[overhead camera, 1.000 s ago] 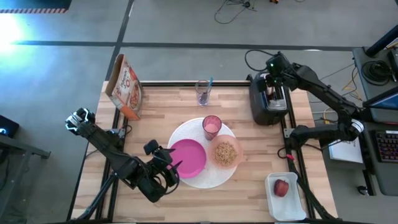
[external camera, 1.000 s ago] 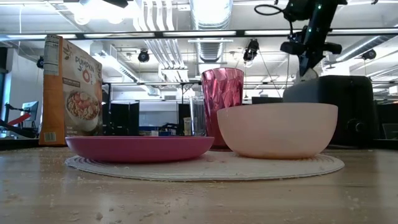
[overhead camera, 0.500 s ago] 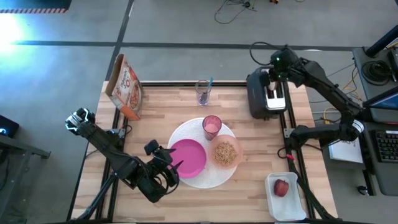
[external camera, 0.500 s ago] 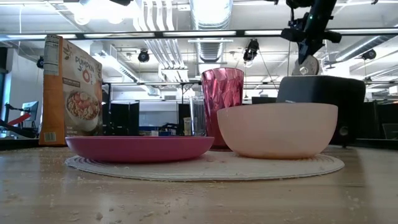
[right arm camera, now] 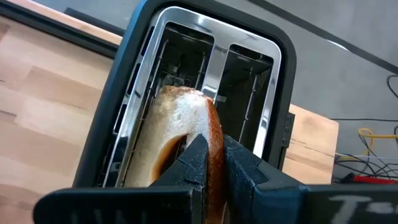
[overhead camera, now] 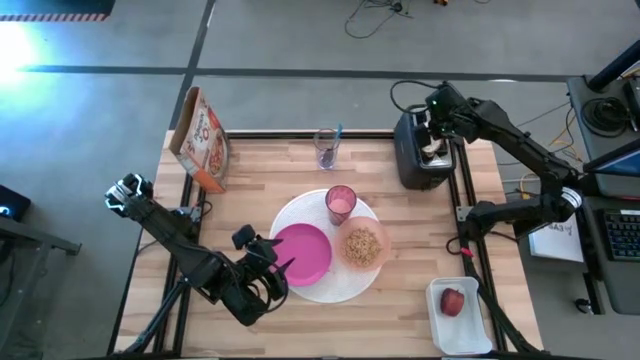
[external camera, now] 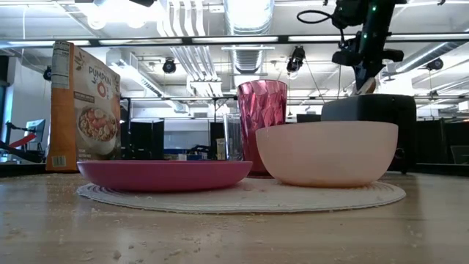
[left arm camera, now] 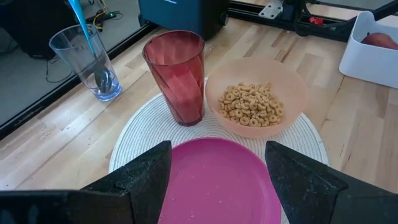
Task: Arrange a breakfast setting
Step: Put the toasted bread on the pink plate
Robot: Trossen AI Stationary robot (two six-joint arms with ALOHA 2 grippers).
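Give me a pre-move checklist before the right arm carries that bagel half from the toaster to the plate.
1. Right gripper shut on the bagel half: ok.
2. Bagel clear of the toaster slot: not ok, its lower part sits inside the slot.
3. Magenta plate bare for the drop: ok.
4. Left gripper out of the way: not ok, it hovers open over the plate's near edge.
5. Tumbler and cereal bowl off the magenta plate: ok.

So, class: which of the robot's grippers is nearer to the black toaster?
The right. The right gripper is directly over the toaster, shut on a bagel half in its slot. The left gripper hovers far off, at the pink plate.
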